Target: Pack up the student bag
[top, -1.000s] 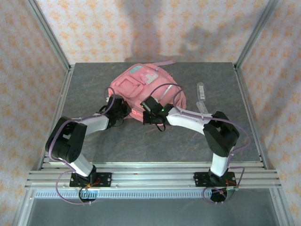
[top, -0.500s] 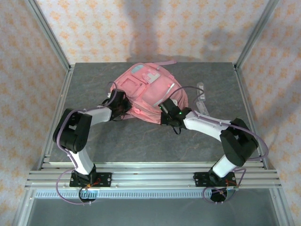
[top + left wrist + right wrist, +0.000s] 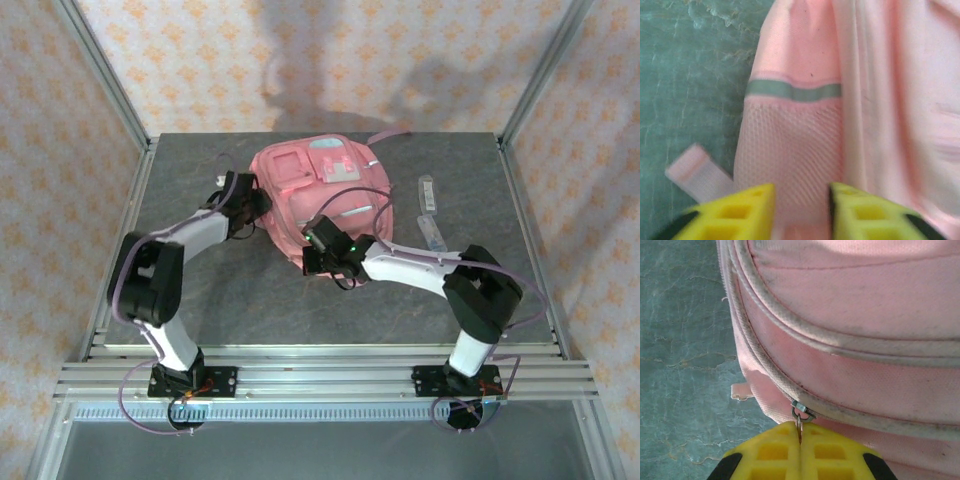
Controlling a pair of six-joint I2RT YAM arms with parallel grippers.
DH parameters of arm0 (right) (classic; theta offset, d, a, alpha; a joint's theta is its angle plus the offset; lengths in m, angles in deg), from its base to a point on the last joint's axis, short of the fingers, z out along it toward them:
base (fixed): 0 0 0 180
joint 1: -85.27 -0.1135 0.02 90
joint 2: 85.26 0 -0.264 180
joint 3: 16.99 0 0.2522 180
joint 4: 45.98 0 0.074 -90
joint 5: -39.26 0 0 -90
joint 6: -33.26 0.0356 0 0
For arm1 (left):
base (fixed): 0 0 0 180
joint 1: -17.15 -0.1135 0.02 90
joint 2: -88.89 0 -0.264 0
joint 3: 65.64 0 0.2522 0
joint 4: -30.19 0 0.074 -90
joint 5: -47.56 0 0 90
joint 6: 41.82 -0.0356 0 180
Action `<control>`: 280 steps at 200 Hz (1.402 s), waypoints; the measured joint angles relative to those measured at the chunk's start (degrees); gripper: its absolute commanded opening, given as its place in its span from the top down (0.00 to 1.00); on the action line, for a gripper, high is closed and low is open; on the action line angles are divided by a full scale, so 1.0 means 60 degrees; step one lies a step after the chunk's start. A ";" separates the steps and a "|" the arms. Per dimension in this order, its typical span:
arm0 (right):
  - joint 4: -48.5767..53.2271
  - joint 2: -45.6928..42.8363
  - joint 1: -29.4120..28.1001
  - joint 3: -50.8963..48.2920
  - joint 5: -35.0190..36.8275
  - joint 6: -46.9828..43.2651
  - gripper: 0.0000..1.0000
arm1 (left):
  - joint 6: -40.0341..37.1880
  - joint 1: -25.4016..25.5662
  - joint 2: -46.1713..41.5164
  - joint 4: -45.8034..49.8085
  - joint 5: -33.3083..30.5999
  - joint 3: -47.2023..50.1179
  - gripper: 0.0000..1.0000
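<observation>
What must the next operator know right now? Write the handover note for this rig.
Left gripper: open, jaws apart at the mesh side pocket on the left of the student bag; no grip evident.
Right gripper: shut on the zip pull at the bag's near edge.
The bag lies on the table, toward the far side; two slim clear items lie to its right.
Done: zip pull gripped; no opening shows.
Left: probably draw the zip open, then load the items.
</observation>
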 measured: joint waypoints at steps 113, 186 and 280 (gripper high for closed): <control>-0.0379 0.0113 0.0007 0.0000 -0.0197 0.0069 1.00 | 0.1810 0.2499 -0.1803 -0.2007 0.0313 0.3428 0.50; -0.0463 -0.0117 0.0415 -0.0535 0.0087 0.0066 1.00 | 0.1993 0.2524 -0.0805 -0.2667 0.0248 0.2896 1.00; -0.0528 -0.2160 0.2969 -0.2524 0.0178 -0.0295 1.00 | 0.1031 0.1082 -0.1268 -0.1836 0.0823 0.2612 1.00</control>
